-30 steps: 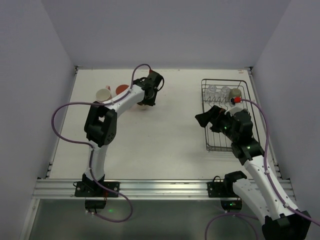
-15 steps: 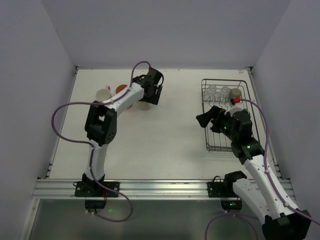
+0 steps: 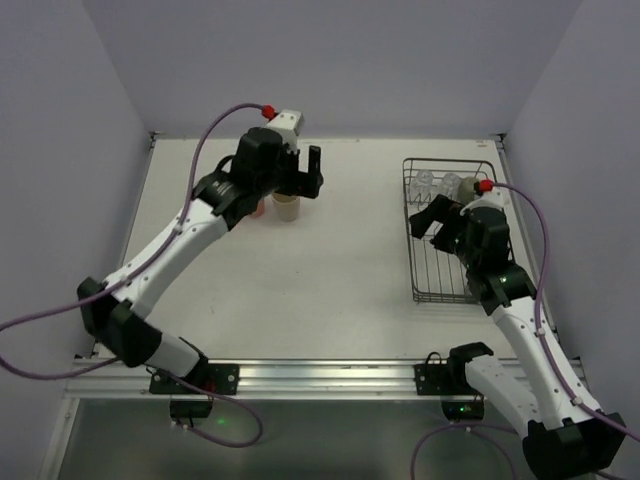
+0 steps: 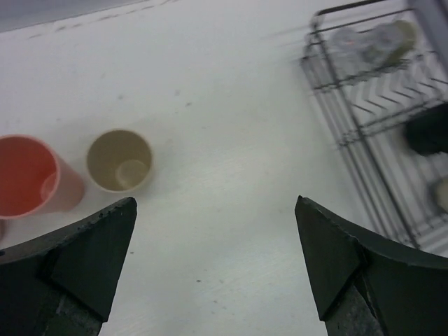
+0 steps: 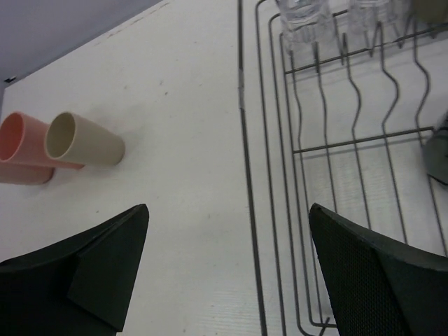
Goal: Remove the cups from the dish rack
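White table [image 3: 330,280]. My left gripper [image 4: 215,210] apart, empty, beige cup [image 4: 119,161] at 11 o'clock; right gripper [image 5: 229,213] apart above dish rack [image 3: 438,275].

White table [image 3: 330,280], pale lilac walls [image 3: 330,60] around it, aluminium rail [image 3: 320,376] along near edge

Tumbler [image 3: 258,208] and cup [image 3: 287,207] upright on table [image 3: 340,270], far left of centre, tumbler just left of cup; dish rack [image 3: 440,282] on table at right; glasses [image 3: 425,181] and small mug [image 3: 470,186] in rack's far end, mug rightmost; my left gripper [image 4: 217,231] above cup.
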You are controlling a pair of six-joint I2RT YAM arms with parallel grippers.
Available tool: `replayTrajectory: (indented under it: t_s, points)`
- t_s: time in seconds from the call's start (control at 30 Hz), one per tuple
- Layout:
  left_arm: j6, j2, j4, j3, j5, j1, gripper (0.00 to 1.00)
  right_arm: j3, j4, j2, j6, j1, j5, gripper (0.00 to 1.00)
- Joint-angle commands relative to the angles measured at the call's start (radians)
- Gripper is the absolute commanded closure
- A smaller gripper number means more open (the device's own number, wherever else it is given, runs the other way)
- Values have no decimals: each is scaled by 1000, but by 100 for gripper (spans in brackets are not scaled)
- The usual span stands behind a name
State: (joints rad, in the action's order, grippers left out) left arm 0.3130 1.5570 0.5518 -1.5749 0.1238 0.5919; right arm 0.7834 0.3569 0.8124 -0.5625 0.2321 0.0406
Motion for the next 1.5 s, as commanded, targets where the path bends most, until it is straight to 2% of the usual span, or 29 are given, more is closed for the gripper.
replayTrajectory:
  t_s: [0.0, 0.17, 0.23, 0.37, 0.5, 0.67, 1.23, 1.37, 1.47]
  points:
    - [29, -268, -189, 192, -243, 51, 0, 54, 76, 13, 41, -39, 210, 1]
    - [-5, -604, -225, 474, -334, 52, 0, 65, 100, 42, 55, -103, 379, 1]
    - [-28, -676, -228, 539, -340, 54, 0, 71, 103, 60, 56, -157, 425, 1]
    - [-40, -808, -260, 685, -360, 54, 0, 89, 103, 125, 59, -270, 420, 1]
    - [-61, -836, -276, 743, -372, 58, 0, 115, 102, 206, 85, -335, 409, 1]
    - [-83, -876, -257, 759, -290, 124, 0, 172, 102, 332, 147, -367, 375, 1]
    - [-91, -856, -247, 766, -254, 161, 0, 277, 91, 622, 193, -373, 289, 5]
    - [-91, -844, -245, 765, -243, 160, 0, 289, 96, 659, 187, -373, 306, 10]
    - [-91, -836, -245, 763, -240, 160, 0, 290, 97, 663, 176, -373, 295, 19]
